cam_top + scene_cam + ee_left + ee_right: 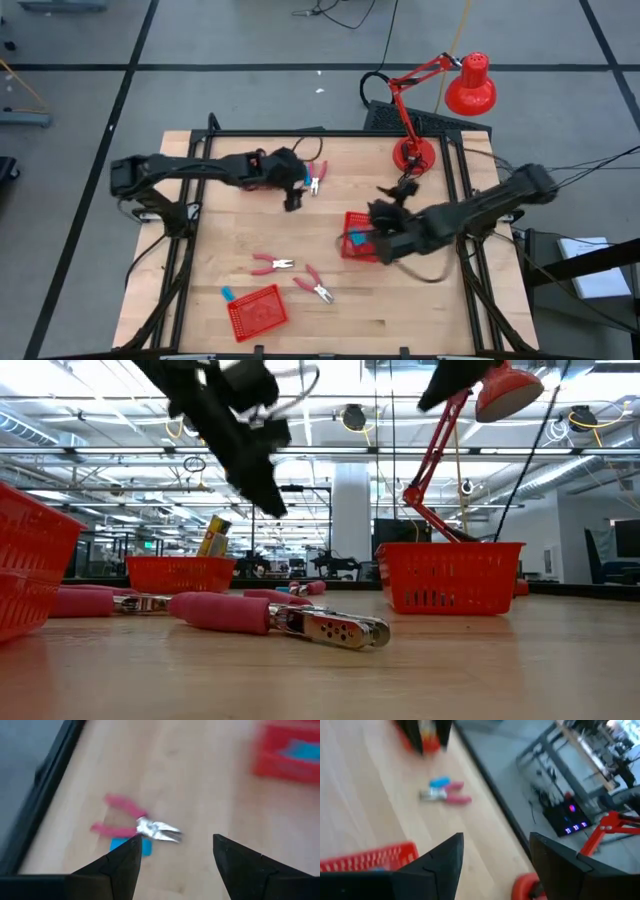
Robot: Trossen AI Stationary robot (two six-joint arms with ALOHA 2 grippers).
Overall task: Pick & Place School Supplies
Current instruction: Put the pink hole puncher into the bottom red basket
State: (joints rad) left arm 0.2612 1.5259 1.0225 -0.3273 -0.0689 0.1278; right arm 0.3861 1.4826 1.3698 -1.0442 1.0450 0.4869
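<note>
A wooden desk [400, 310] fills the overhead view, with a dark robot arm reaching in from each side.

The left arm stretches across the far half of the desk. Its left gripper [293, 190] hangs above the wood with its jaws open and empty, as the left wrist view [175, 855] shows. Just beside it on the desk lies a pair of pink-handled pliers [316, 178] with a small light-blue block [131, 845] touching them.

The right arm comes in from the right edge. Its right gripper [385, 215] is above the far side of a red mesh basket [358, 246] near the middle of the desk, jaws open and empty in the right wrist view [495, 857]. A light-blue item [357, 238] rests inside that basket.

A red desk lamp [470, 85] stands at the far right corner, its round base [413, 155] on the desk.

A second red basket [257, 312] sits near the front edge, left of centre, with another light-blue block [227, 293] just beside its left corner.

Two more pink-handled pliers lie between the baskets: one [272, 264] nearer the middle, the other [314, 288] just to its right and nearer the front.

In the low view, a yellow-and-silver piece [213, 536] shows above a far basket rim.
</note>
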